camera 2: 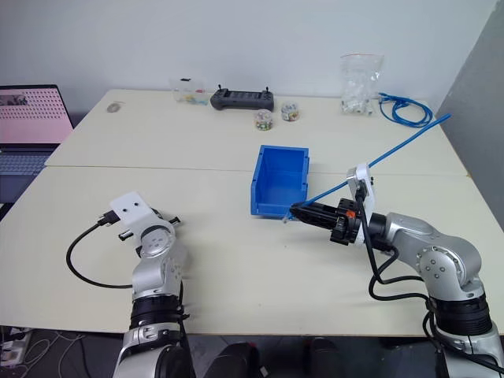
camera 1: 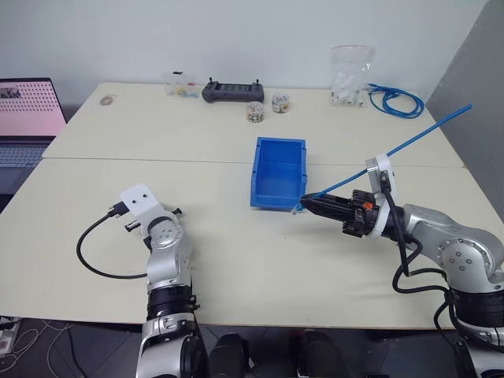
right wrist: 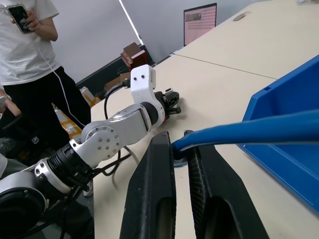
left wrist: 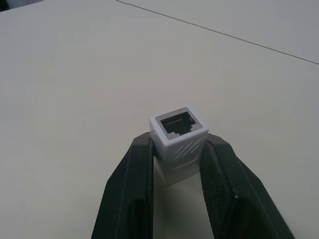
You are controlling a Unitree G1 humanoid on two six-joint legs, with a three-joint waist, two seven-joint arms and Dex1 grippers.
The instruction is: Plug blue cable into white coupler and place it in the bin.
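In the left wrist view my left gripper (left wrist: pixel 177 152) is shut on the white coupler (left wrist: pixel 178 128), one black finger pressed on each side and the dark socket facing toward the wrist camera. This gripper (camera 1: pixel 175 213) rests low over the near left of the table. My right gripper (camera 1: pixel 304 202) is shut on the blue cable (camera 1: pixel 417 139) close to its plug end, just in front of the blue bin (camera 1: pixel 277 194). The cable runs up and back to the right past the wrist. Up close, the fingers (right wrist: pixel 162 149) pinch the cable (right wrist: pixel 249 128) beside the bin wall (right wrist: pixel 294 109).
At the table's back stand a looped blue cable bundle (camera 1: pixel 398 101), a clear bag of white parts (camera 1: pixel 350 75), a black controller (camera 1: pixel 232 92) and two small jars (camera 1: pixel 254 112). A laptop (camera 1: pixel 27 118) sits far left. A person (right wrist: pixel 30 55) stands beyond the table's left side.
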